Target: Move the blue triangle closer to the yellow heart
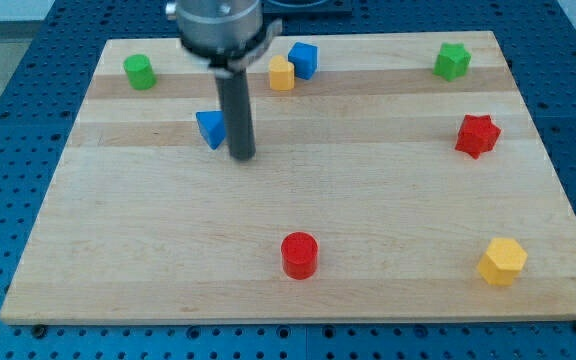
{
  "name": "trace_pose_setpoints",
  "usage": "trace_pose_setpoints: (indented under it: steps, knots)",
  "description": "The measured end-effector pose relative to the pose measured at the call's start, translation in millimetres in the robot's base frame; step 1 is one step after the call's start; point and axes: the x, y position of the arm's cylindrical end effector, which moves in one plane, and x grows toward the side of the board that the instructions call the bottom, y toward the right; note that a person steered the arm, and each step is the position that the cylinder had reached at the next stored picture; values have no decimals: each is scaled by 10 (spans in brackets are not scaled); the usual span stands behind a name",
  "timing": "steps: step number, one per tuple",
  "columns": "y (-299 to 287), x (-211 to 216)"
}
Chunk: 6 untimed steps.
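Observation:
The blue triangle (210, 129) lies on the wooden board (298, 260) at the upper left of centre. My tip (242, 156) rests on the board just right of the triangle and slightly below it, nearly touching its right edge. The rod partly hides that edge. A yellow block (281, 74), possibly the yellow heart, sits near the view's top, up and to the right of the triangle. It touches a blue cube (304, 60). Another yellow block (503, 261), hexagon-like, sits at the lower right.
A green block (139, 71) sits at the upper left. A green star-like block (452, 61) is at the upper right. A red star (477, 135) is at the right. A red cylinder (299, 255) stands at the lower centre.

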Motion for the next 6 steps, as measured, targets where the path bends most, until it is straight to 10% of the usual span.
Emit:
trace_pose_setpoints:
  steps: [1,3,6]
  knots:
    - [-450,374]
    - [-785,-610]
    - [-648,-536]
